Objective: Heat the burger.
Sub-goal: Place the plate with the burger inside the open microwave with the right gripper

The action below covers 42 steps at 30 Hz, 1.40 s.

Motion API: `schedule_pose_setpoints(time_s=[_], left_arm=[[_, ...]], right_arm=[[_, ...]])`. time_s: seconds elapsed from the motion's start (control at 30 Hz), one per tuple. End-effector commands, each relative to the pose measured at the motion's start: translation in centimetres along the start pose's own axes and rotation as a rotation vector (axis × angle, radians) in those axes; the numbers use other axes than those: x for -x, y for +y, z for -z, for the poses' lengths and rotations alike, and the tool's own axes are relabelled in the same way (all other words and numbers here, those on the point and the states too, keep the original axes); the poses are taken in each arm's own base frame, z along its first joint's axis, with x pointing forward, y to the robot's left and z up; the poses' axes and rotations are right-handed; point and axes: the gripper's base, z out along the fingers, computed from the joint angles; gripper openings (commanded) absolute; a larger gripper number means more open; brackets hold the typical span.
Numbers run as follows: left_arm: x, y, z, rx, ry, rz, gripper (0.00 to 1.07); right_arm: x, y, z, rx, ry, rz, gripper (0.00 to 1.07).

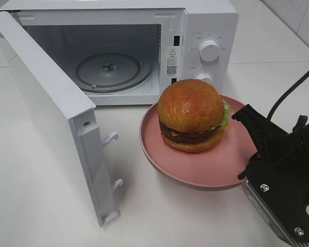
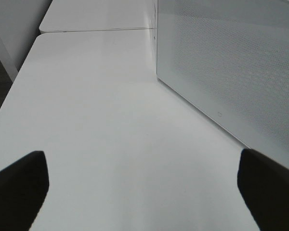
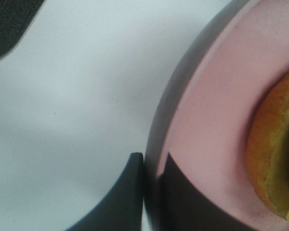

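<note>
one burger (image 1: 191,114), plated by an open microwave (image 1: 208,25)

the burger sits on the pink plate (image 1: 195,172), held up above the white table (image 1: 36,211), just in front of the oven's mouth. the right gripper (image 3: 151,161) is clamped on the plate's rim. the left gripper (image 2: 143,188) has its jaws wide apart, holding nothing.

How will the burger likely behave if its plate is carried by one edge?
Tall and stacked, the burger would probably topple if tilted. On the smooth plate, it may slide. The end effector pinches only the rim, so tilt seems likely.
</note>
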Motion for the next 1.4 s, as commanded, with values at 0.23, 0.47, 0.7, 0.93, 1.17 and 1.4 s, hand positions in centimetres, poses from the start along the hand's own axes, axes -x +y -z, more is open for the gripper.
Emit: schedule_pose_setpoints(time_s=[0.23, 0.47, 0.7, 0.93, 1.17, 1.4], left_arm=[[-0.2, 0.0, 0.2, 0.005, -0.02, 0.001, 1.0], [-0.1, 0.0, 0.2, 0.005, -0.019, 0.001, 1.0], [-0.1, 0.0, 0.2, 0.005, -0.019, 0.001, 1.0], [-0.1, 0.0, 0.2, 0.005, -0.019, 0.001, 1.0], [-0.1, 0.0, 0.2, 0.005, -0.019, 0.001, 1.0], [-0.1, 0.0, 0.2, 0.005, -0.019, 0.001, 1.0]], right_arm=[[-0.3, -1.9, 0.2, -0.098, 0.008, -0.017, 0.0], [-0.4, -3.2, -0.3, -0.104, 0.007, -0.019, 0.0], [0.5, -4.5, -0.9, -0.108, -0.015, 0.013, 0.0], [0.6, -5.9, -1.8, -0.104, -0.02, 0.019, 0.0], [0.6, -7.0, -2.6, -0.098, -0.021, 0.02, 0.0], [0.5, -8.0, -2.2, -0.135, -0.019, 0.017, 0.0]])
